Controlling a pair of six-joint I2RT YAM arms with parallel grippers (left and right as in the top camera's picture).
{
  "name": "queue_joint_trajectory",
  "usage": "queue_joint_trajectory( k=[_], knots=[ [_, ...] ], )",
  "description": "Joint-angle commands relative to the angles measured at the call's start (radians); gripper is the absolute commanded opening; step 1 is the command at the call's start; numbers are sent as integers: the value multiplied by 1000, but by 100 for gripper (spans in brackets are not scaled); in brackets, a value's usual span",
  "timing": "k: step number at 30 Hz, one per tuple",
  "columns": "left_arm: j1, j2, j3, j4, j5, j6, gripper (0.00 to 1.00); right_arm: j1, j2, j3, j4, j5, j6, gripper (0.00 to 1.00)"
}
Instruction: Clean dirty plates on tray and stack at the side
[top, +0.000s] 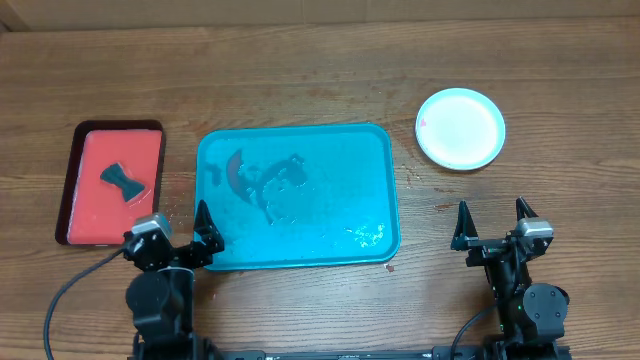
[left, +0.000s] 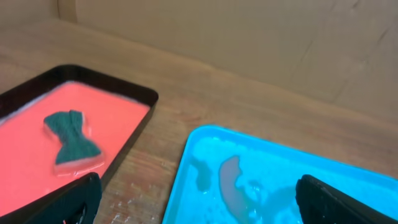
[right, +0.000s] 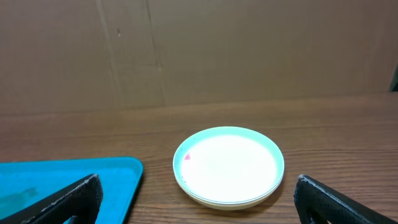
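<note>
stacked in one pile on the brown wooden worktop (top: 300, 70), the plates (top: 460, 128) are found just right of the tray (top: 340, 160); layered rims are seen, but their number cannot be told. one red smear (top: 237, 172) and wet patches are left on the single blue tray. one red tray (top: 70, 180) with one dark sponge (top: 122, 181) is set at the left. cardboard (right: 186, 50) is seen behind. the left gripper (left: 205, 199) and right gripper (top: 491, 210) are spread apart, nothing grasped.
</note>
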Motion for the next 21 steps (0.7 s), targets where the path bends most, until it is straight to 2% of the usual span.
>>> queue_joint_trajectory(
  k=[1,4,9,19,21],
  knots=[
    [-21,-61,-60,63,-16,16,100,0,-8,-10,6,5,-3,100],
    [-42,-109,-98,95,-35,15,100,0,-8,-10,6,5,-3,100],
    [-79,-221,-104,13,-69,29,100,0,-8,-10,6,5,-3,100],
    [-115,-223,-104,14,-69,44,100,0,-8,-10,6,5,-3,100],
    [-124,-223,-104,13,-67,108,100,0,-8,-10,6,5,-3,100]
  ],
)
